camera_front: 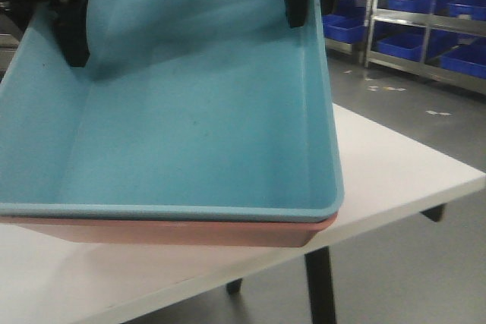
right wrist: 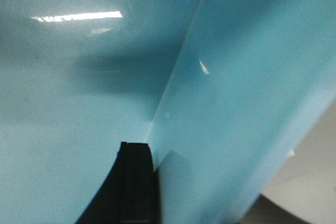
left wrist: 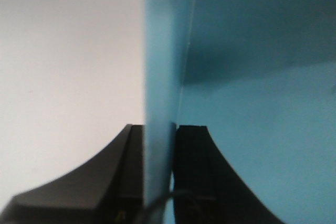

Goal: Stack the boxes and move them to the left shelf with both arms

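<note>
A: Where's your blue bin (camera_front: pixel 190 111)?
B: Nested in the pink bin (camera_front: pixel 190 231), over the worktop (camera_front: pixel 395 172) corner.
A: And your fingers?
B: Left fingers (left wrist: pixel 194 171) pinch its left wall; right fingers (right wrist: pixel 136 182) pinch the right wall.

A sky-blue bin (camera_front: pixel 190 111) tops a salmon-pink bin (camera_front: pixel 190 231) on a white table (camera_front: pixel 395 172).
</note>
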Motion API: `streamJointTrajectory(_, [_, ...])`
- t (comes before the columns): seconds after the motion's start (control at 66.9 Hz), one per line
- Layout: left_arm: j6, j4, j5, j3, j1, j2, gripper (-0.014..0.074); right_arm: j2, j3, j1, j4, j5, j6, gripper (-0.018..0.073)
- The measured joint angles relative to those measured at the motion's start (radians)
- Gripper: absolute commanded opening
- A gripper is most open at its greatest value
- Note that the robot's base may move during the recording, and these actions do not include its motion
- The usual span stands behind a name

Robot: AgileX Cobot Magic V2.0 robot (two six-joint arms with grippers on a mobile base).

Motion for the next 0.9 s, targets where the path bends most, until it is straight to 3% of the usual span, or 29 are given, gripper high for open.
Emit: streamJointTrajectory(0.896, [0.0, 0.0, 0.0, 0.0, 0.0, 0.0, -0.001, 0.0, 0.0, 0.0, 0.0, 0.0, 0.0, 0.0055])
